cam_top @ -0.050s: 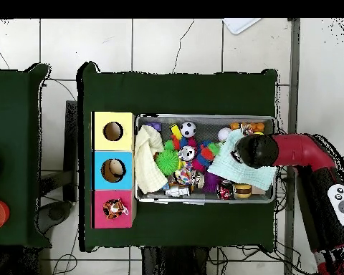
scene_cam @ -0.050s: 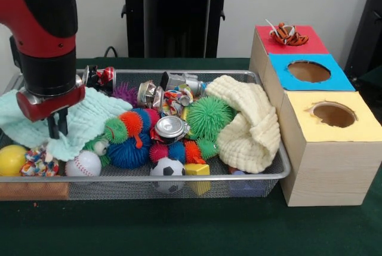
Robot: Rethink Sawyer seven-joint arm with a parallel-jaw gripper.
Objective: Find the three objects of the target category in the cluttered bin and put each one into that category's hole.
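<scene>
At left of the front view the pincer has its fingers closed on a fold of the mint cloth in the wire bin. It grips cloth, not the crushed cans mid-bin.

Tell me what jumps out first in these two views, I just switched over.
The red and black arm comes down over the wire bin's end farthest from the boxes, its gripper closed on a mint cloth. Mid-bin lies a heap of spiky bright toys, with a green spiky ball against a cream cloth. A small tiger toy sits on the red box.
</scene>
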